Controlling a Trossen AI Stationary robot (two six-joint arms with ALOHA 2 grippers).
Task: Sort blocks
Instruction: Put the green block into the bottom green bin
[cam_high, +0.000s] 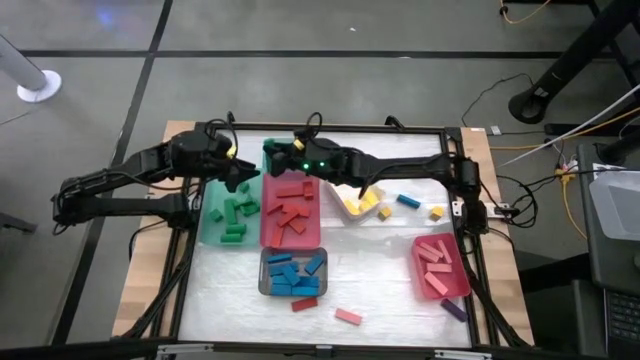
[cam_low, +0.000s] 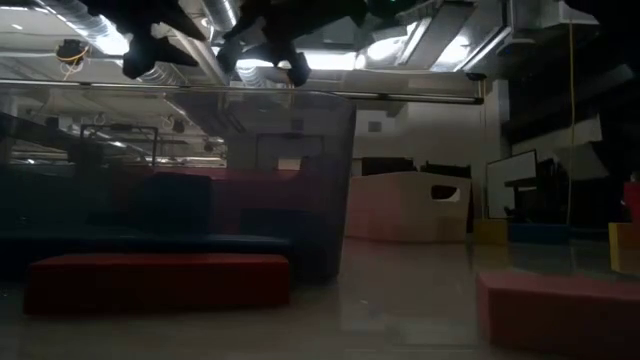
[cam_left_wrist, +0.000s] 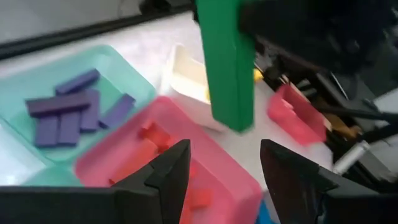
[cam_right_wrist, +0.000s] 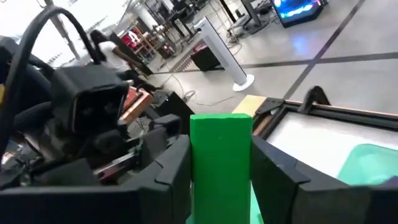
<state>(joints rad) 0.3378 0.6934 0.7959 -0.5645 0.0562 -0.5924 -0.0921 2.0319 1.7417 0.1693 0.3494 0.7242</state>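
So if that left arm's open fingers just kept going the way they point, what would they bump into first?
Probably the green block held by the right gripper, which hangs just ahead of the left gripper. Depth is unclear, so it might pass under and reach the red tray.

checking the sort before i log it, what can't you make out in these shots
- High view: both arms cover most of the teal tray, so its purple blocks cannot be counted.
- Left wrist view: the green block in the right hand hides most of the white tray.
- Right wrist view: the bottom edge cuts off that block's lower end.
- Low view: a red shape up close hides the trays behind; block or tray, unclear.
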